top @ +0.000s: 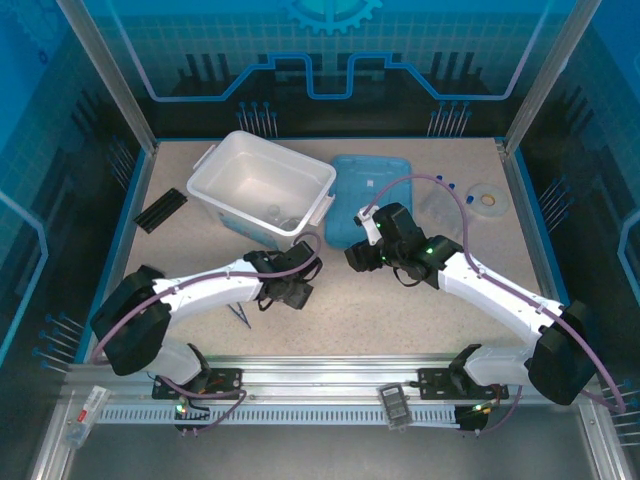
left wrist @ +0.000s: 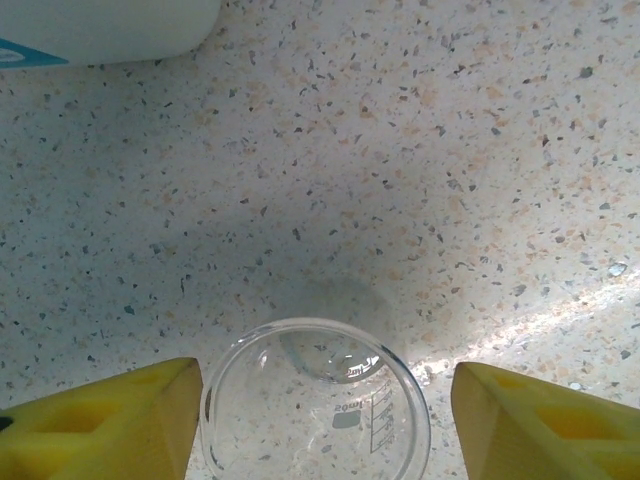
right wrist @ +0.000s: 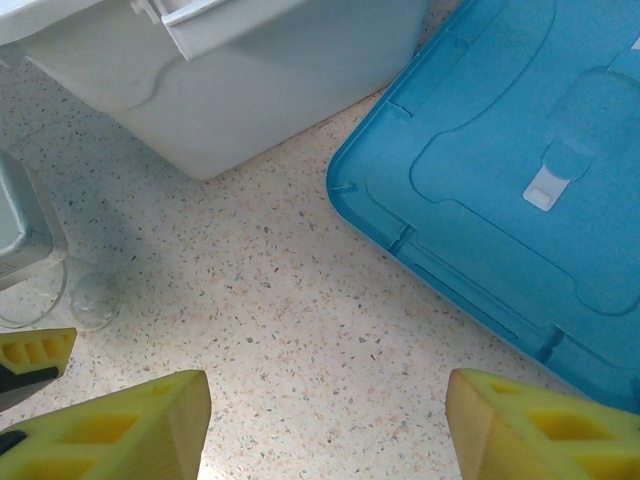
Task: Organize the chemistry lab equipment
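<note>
Left gripper straddling a beaker, right gripper over bare table.
Left arm reaches low from near-left toward centre, fingers apart either side of the clear beaker on the table, just near of the white bin; gap shows on the beaker's right, not clamped. Right arm stretches in from near-right, fingers apart and holding nothing, just near of the blue lid.

You have a small clear glass beaker standing upright and empty on the speckled tabletop, printed scale on its wall. Thin blue tweezers lie flat close by. Slim blue-capped tubes lie at the back right.
</note>
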`<state>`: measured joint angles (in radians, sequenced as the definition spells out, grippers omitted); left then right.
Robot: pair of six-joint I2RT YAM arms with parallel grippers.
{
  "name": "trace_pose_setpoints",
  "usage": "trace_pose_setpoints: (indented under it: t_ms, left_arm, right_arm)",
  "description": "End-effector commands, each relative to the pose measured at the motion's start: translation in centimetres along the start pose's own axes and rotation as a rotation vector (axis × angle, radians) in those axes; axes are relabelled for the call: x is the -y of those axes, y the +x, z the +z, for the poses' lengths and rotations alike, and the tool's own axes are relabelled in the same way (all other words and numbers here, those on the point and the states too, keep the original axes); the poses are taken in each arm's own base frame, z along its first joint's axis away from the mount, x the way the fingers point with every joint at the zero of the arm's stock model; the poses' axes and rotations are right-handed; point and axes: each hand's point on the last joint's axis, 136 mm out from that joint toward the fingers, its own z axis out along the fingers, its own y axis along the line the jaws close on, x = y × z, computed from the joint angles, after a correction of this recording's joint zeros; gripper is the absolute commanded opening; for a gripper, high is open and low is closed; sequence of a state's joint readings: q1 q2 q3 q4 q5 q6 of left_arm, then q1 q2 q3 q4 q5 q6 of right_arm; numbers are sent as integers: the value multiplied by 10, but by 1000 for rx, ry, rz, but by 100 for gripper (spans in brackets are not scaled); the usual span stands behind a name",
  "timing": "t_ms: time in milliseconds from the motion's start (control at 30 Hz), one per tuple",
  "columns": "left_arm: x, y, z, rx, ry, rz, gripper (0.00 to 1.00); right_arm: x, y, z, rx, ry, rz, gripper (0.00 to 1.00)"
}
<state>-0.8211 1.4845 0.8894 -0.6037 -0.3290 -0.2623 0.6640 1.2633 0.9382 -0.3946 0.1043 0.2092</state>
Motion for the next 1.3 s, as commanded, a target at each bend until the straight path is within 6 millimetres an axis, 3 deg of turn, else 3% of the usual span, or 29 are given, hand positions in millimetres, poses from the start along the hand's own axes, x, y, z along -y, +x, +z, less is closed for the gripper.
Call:
trace_pose_setpoints:
  t_ms: [0,300,600,800,967,1133,1267]
  left_arm:
    - [0,-9,-2,13,-16,18,65]
    - [-1,-9,-5,15,-20,15,53]
    - [-6,-13,-25,41,-15,6,43]
    - [-15,-10,-56,76,2,-29,42]
    - [-30,-9,-94,136,-3,-62,42]
    - [-50,-24,-141,236,-43,-53,39]
    - [-61,-41,-164,287,-70,-50,38]
  right_arm:
    - [7,-6,0,11,22,18,65]
    - [6,-7,0,13,20,20,65]
    - [6,-7,-2,18,17,20,65]
    - [6,-8,-3,24,14,20,64]
    - [4,-8,-3,31,7,22,64]
    - [1,-11,-2,39,-15,26,64]
    - [-2,-14,-1,41,-27,23,64]
